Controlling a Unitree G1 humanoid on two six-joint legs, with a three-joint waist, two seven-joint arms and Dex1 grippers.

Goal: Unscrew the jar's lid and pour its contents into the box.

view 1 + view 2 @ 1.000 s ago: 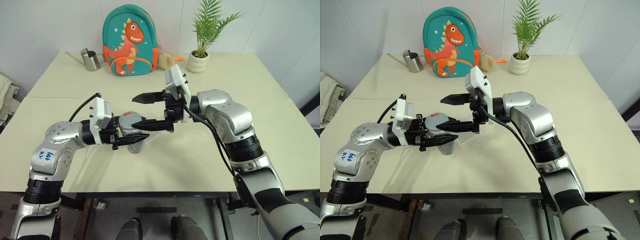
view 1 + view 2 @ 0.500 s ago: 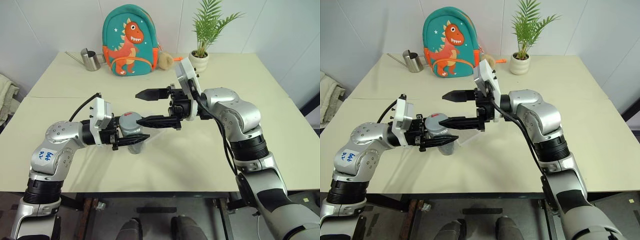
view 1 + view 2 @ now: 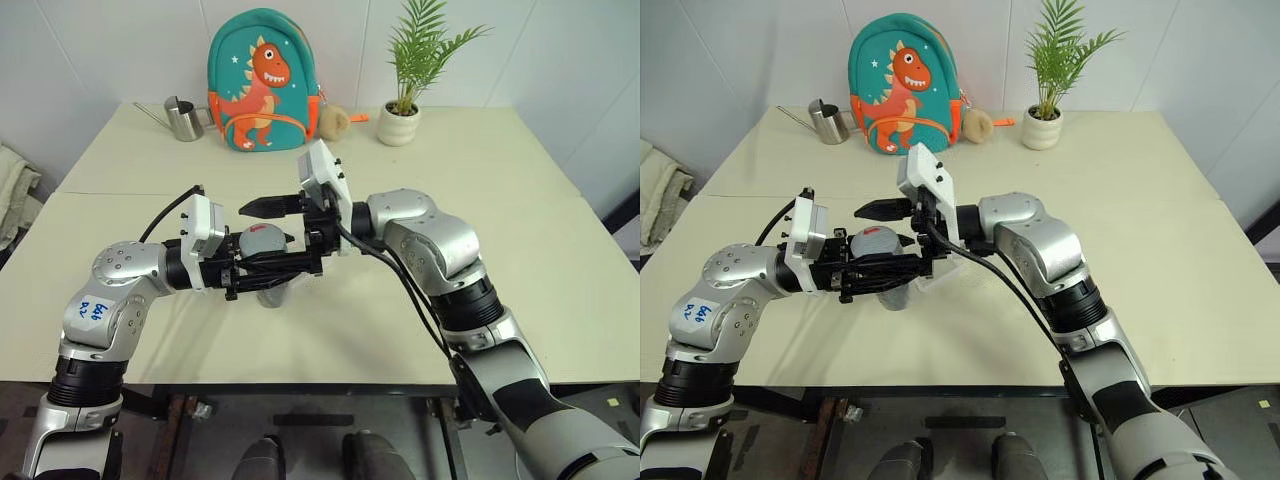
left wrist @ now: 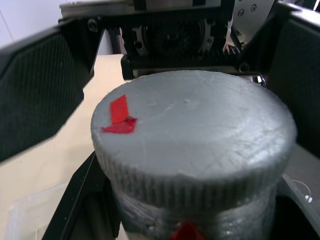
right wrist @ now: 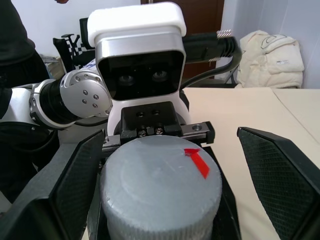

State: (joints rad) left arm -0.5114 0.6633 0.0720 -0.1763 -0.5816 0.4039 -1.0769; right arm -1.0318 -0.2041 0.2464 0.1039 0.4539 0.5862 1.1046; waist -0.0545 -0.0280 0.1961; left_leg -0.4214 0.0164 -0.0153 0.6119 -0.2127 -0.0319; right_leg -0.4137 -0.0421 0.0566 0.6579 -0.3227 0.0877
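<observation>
Head views: lid is on the jar, so unscrewing isn't done and the pour is all ahead. Left gripper is clamped on the jar body, holding it above the table near its front edge. Right gripper has its jaws wide apart, one finger on each side of the lid, not closed on it yet. Box sits on the table just to the right of the jar, mostly hidden by the fingers; contents can't be told. Jar contents unreadable too.

Left wrist view: grey lid with red mark fully seated on the threads, right gripper's pads flanking it with gaps. A corner of the clear box shows below, looks empty there.

Right wrist view: lid top centred between the open fingers, apart from both.
</observation>
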